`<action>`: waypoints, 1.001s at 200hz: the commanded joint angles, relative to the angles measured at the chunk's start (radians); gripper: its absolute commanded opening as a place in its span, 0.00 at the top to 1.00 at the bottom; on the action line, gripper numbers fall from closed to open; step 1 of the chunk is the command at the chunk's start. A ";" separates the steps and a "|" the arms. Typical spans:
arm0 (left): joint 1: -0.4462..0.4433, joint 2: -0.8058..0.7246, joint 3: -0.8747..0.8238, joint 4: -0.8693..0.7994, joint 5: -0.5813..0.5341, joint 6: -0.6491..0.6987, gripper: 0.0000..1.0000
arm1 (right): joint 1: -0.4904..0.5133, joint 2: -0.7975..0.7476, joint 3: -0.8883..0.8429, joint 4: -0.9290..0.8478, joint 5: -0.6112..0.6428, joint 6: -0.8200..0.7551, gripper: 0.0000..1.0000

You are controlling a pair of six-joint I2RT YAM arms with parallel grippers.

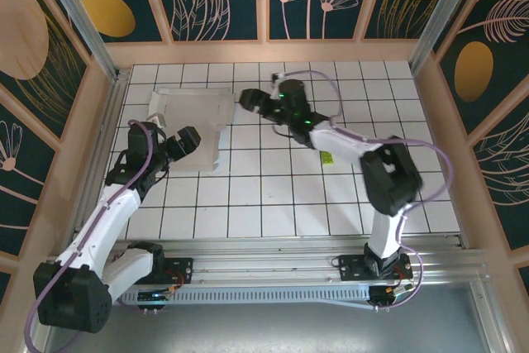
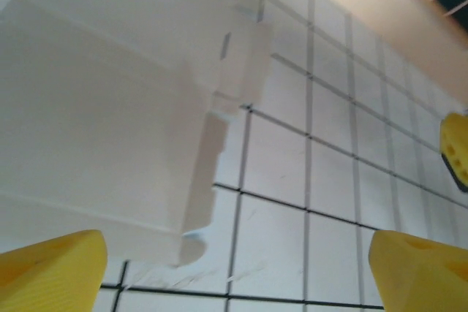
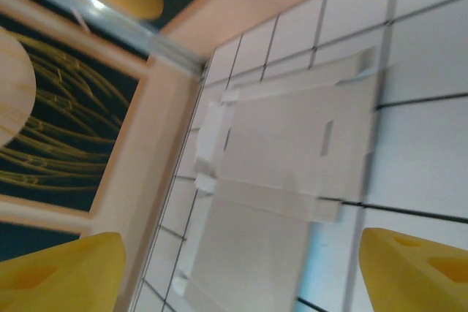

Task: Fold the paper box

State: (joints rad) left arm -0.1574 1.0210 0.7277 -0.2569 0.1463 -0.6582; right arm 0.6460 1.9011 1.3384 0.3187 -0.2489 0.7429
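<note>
Tiled bench [image 1: 289,196]: paper box [image 1: 183,117] flat, white side up, far left. Left jaws spread above it; right jaws spread beside it.

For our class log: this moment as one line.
paper box: flat, unfolded | left gripper: open | right gripper: open | nothing held

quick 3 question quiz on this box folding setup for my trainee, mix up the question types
1. True or false: the paper box is already folded shut.
2. Which side of the box sheet faces up? A white; B turquoise; C yellow.
3. Fill in: the left gripper and the right gripper both have their jaws ____, holding nothing.
Key: 1 false, it lies flat and unfolded; 2 A; 3 open.
</note>
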 commanded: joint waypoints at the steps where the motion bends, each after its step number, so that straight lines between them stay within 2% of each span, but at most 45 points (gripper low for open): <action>1: 0.045 0.060 0.079 -0.092 -0.055 0.069 0.10 | 0.050 0.150 0.154 -0.083 0.029 0.048 0.18; 19: 0.096 0.117 0.120 -0.086 -0.035 0.094 0.10 | 0.061 0.289 0.308 -0.145 0.108 -0.015 0.18; 44: 0.101 0.121 0.132 -0.058 -0.021 0.084 0.07 | 0.051 0.489 0.579 -0.278 0.197 -0.121 0.19; 78: 0.101 0.088 0.093 -0.034 -0.036 0.066 0.04 | 0.032 0.673 0.852 -0.389 0.195 -0.170 0.21; 112: 0.101 0.048 0.039 0.005 -0.024 0.033 0.03 | 0.022 0.707 0.862 -0.369 0.223 -0.169 0.20; 135: 0.101 0.033 0.024 0.023 -0.017 0.021 0.02 | 0.002 0.745 0.882 -0.344 0.151 -0.146 0.18; 200: 0.101 0.042 0.049 0.026 -0.003 0.019 0.01 | -0.011 0.803 0.929 -0.312 0.049 -0.163 0.28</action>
State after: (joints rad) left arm -0.0578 1.0714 0.7631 -0.2611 0.1238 -0.6216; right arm 0.6403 2.6648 2.2307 -0.0185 -0.1440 0.5907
